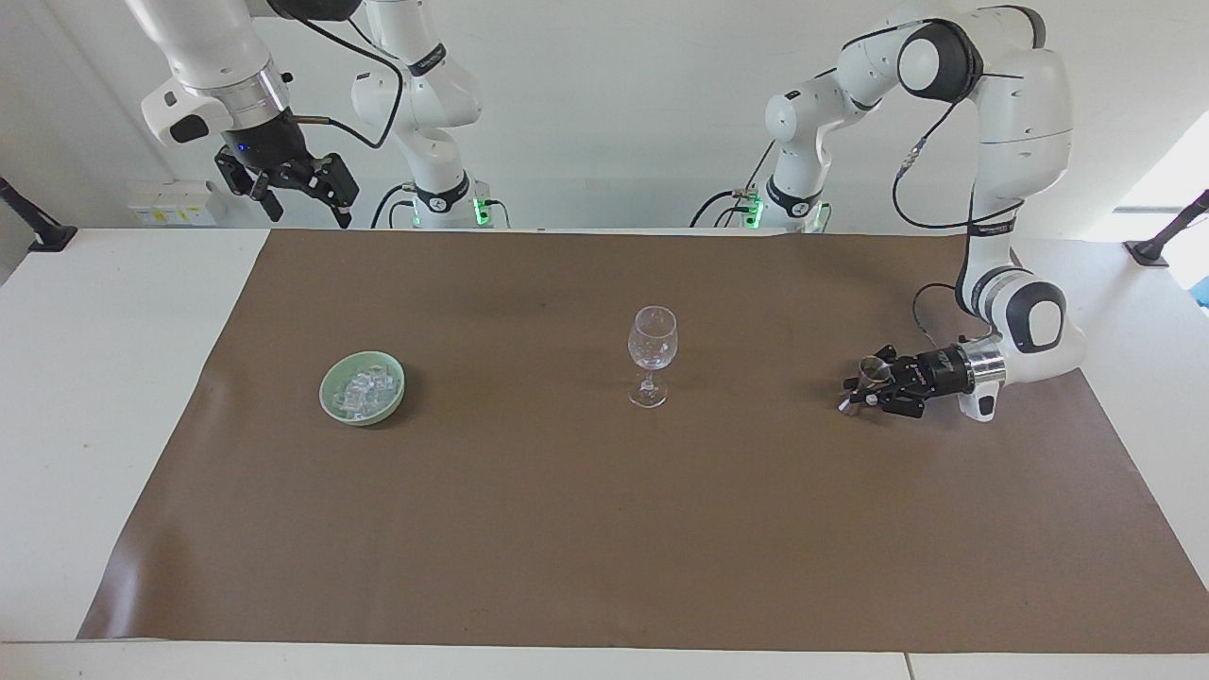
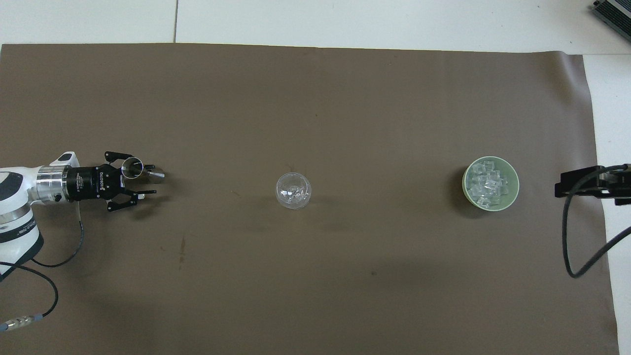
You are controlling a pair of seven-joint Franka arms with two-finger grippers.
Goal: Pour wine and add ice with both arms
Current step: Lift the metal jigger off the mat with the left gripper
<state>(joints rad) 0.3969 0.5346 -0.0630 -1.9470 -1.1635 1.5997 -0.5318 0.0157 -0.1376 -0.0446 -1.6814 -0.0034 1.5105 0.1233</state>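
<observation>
A clear stemmed wine glass point(image 1: 652, 348) stands at the middle of the brown mat; it also shows in the overhead view point(image 2: 293, 191). The ice point(image 1: 363, 387) lies heaped in a pale green bowl point(image 1: 329, 391) toward the right arm's end, seen from above as clear cubes point(image 2: 488, 183). A small metal measuring cup point(image 1: 871, 370) point(image 2: 132, 167) stands toward the left arm's end. My left gripper point(image 1: 861, 392) point(image 2: 150, 179) lies low and level at it, its fingers narrowed on either side of the cup. My right gripper point(image 1: 297, 194) waits open, high over the table's edge by its base.
The brown mat point(image 2: 315, 276) covers most of the white table point(image 1: 104, 397). The left arm's cable point(image 2: 54, 256) trails on the mat by its wrist. The right arm's black cable point(image 2: 574, 246) hangs over the mat's edge beside the bowl point(image 2: 466, 187).
</observation>
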